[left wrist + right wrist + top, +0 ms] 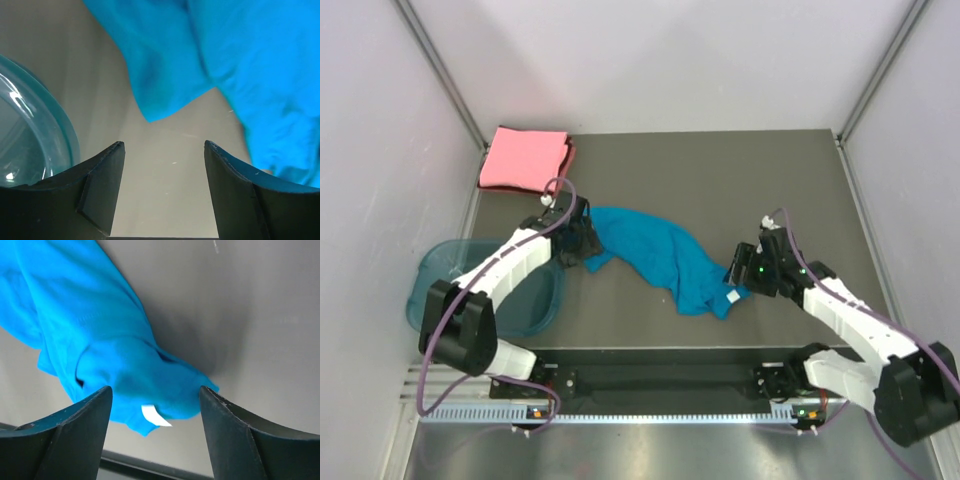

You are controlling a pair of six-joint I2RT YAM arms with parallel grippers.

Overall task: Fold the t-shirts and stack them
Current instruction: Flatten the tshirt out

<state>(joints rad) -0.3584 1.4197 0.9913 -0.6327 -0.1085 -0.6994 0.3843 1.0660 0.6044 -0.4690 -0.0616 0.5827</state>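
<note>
Two shirts in play: the salmon-pink cloth t-shirt [525,158] lies folded at the far-left corner of the dark worktop [720,180], and the teal-blue t-shirt [655,255] sprawls crumpled mid-worktop. The left gripper [164,145] and right gripper [155,390] flank it, jaws apart, holding nothing. The next move looks like pinching opposite ends and spreading it flat. The translucent blue plastic tub [545,300] crowds the left arm.

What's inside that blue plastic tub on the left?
The tub looks empty where it shows, just see-through blue plastic. The left arm crosses above it and hides a strip of the inside.
</note>
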